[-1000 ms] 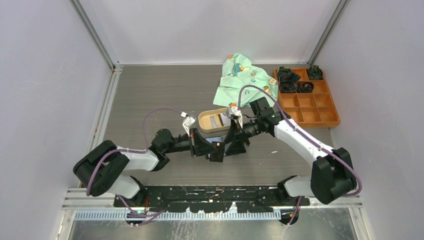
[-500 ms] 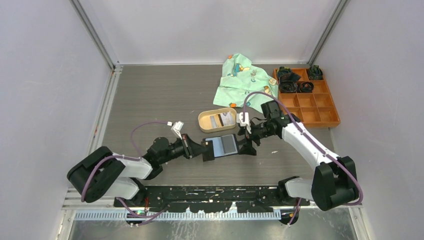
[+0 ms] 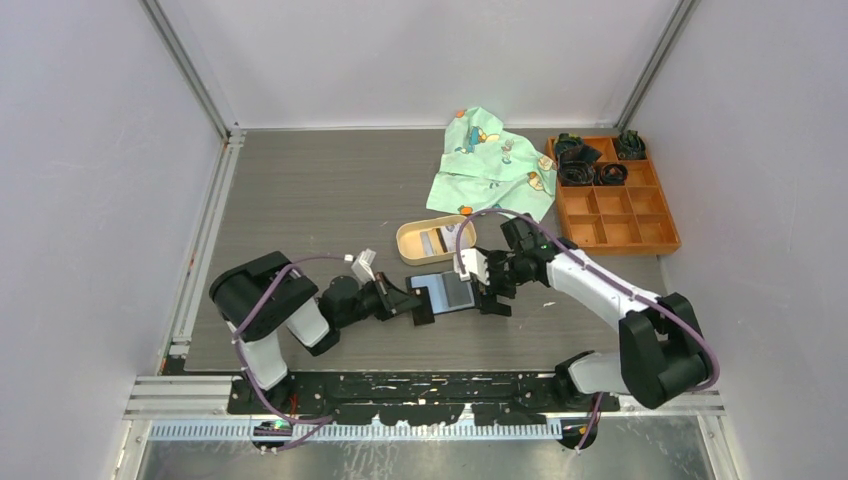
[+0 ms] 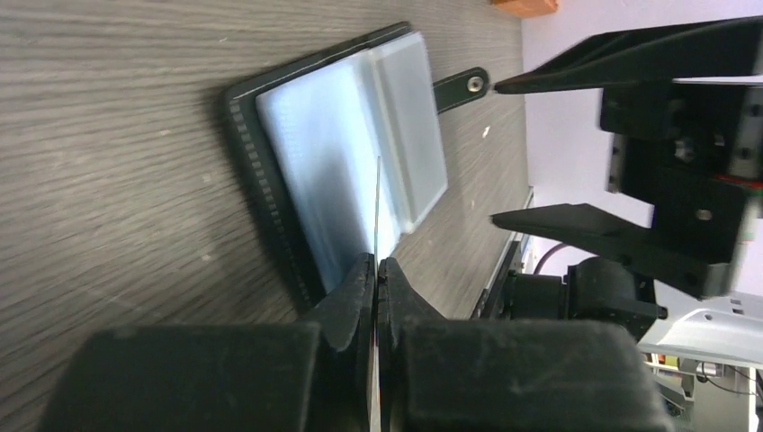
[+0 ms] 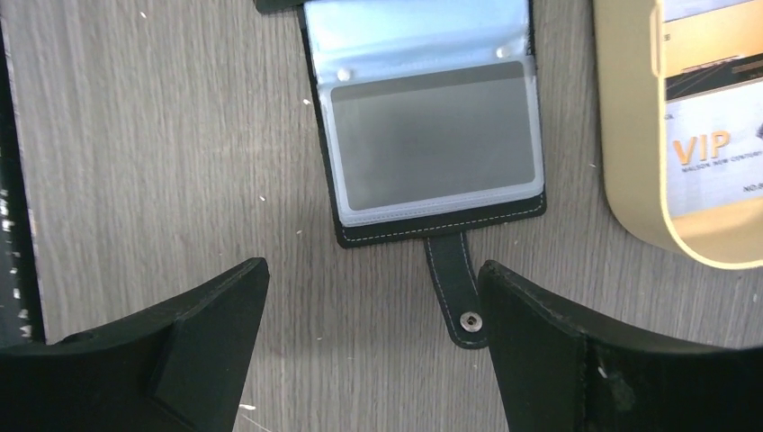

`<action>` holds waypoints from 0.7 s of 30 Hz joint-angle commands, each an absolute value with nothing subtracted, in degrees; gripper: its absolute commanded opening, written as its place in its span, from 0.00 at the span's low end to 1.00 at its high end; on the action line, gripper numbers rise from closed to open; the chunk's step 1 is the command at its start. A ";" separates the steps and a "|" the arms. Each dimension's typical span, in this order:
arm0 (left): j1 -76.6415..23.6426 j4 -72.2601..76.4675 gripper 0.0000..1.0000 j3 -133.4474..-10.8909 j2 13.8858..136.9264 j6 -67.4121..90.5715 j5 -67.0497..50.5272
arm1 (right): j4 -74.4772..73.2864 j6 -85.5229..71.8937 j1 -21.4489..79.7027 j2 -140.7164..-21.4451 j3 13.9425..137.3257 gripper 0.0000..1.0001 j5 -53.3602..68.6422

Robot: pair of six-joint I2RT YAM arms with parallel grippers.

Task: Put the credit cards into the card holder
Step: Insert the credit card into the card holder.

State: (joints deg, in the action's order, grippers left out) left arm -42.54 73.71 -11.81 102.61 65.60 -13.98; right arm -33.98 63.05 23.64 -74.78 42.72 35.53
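Holder (image 5: 432,135) dropped from lifted beside tray (image 5: 630,180) to flat and open on table (image 3: 300,200). Left gripper (image 4: 376,270) clenched a thin leaf of it; right gripper (image 5: 373,270) hung released above. Cards (image 5: 711,153) sat in tray and looked light, stiff and slick; best pinched by an edge.

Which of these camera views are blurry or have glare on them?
Left wrist: the left gripper up close is out of focus, and the card holder has clear sleeves washed out pale blue. Right wrist: card holder sharp, mild sheen on its top sleeve. Top external: even light, soft shadows.
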 commanded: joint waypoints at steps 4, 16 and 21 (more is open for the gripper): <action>-44.30 80.88 0.00 -13.28 99.57 64.94 -8.13 | -27.62 62.80 26.39 -80.40 43.52 0.86 28.74; -44.69 82.00 0.00 -17.02 104.32 67.26 -4.31 | -24.66 60.94 28.13 -85.51 44.18 0.79 25.68; -45.27 82.00 0.00 -17.35 105.71 67.84 -1.60 | -26.68 61.44 30.52 -88.38 45.98 0.69 24.08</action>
State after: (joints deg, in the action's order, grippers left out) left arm -44.73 77.84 -16.01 104.29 67.40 -5.19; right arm -26.81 60.93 28.67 -85.89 43.75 26.59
